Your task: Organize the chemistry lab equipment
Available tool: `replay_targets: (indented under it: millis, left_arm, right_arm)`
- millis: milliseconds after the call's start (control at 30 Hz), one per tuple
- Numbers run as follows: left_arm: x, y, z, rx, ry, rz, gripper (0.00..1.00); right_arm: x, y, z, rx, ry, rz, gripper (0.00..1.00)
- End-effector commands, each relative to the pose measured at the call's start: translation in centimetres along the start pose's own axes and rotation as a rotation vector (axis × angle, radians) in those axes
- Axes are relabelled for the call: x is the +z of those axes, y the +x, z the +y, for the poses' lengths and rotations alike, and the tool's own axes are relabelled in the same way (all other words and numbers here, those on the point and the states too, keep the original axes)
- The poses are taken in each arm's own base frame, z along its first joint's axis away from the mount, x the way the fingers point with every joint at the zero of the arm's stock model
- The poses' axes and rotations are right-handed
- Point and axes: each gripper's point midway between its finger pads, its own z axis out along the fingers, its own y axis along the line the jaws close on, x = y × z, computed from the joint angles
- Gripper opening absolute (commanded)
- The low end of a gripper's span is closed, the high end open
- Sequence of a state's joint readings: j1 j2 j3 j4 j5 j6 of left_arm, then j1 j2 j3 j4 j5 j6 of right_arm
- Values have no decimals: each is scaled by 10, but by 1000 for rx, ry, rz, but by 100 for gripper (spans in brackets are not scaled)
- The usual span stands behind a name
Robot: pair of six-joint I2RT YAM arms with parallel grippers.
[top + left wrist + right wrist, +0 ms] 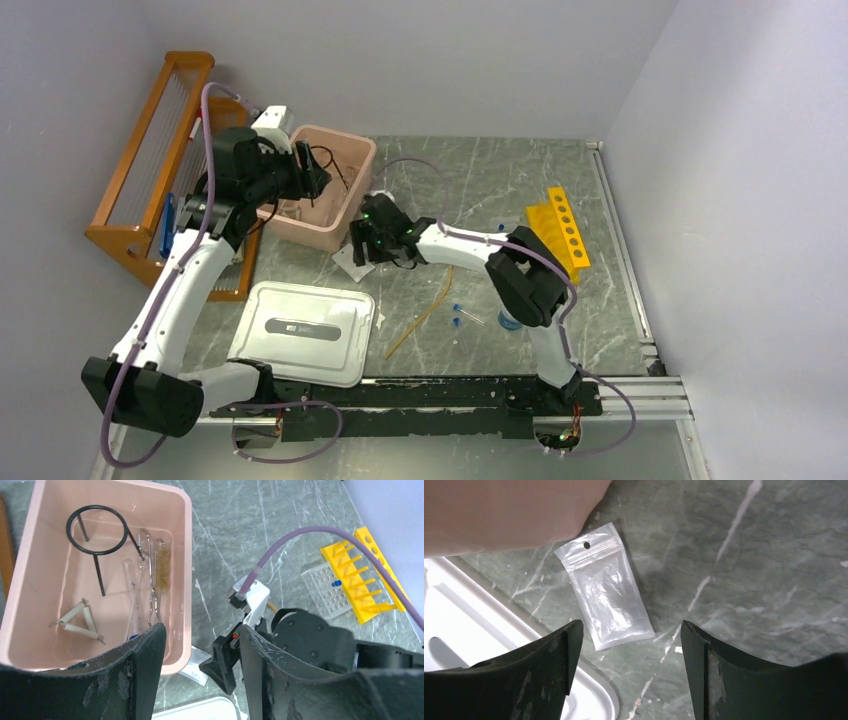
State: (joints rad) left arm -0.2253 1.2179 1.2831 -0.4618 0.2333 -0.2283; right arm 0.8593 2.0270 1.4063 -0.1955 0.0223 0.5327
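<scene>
Clear bag [610, 602] contents indiscernible; white lid [479, 615] cut off at left edge.

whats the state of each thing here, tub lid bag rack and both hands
pink tub, open, tripod ring and wire triangle inside
white lid, off, flat on the table
plastic bag, flat on the table, unheld
yellow tube rack, standing upright
left hand, open, empty
right hand, open, empty

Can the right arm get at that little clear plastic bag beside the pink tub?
Probably yes: the right pincer is open just above the bag, which lies flat with nothing over it; the tub and lid sit close beside.
</scene>
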Motion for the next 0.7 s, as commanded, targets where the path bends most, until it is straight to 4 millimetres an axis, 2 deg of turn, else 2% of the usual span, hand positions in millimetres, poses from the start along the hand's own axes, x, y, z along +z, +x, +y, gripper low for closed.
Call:
replay_targets:
  millis: [0, 133, 300, 467, 667]
  left_arm:
    - [-13, -14, 7, -36, -70, -96, 61]
    - [-23, -30, 24, 16, -180, -132, 61]
    - [-32, -50, 36, 67, -270, -162, 61]
    - [-28, -49, 30, 70, -238, -159, 62]
    - [-25, -46, 29, 63, -230, -151, 62]
  right_arm:
    - [13, 3, 10, -119, 66, 2, 74]
    - [29, 18, 13, -187, 141, 59, 70]
    - [36, 29, -3, -212, 236, 86, 64]
    - [32, 34, -24, -211, 332, 89, 48]
    - [15, 36, -38, -177, 362, 56, 31]
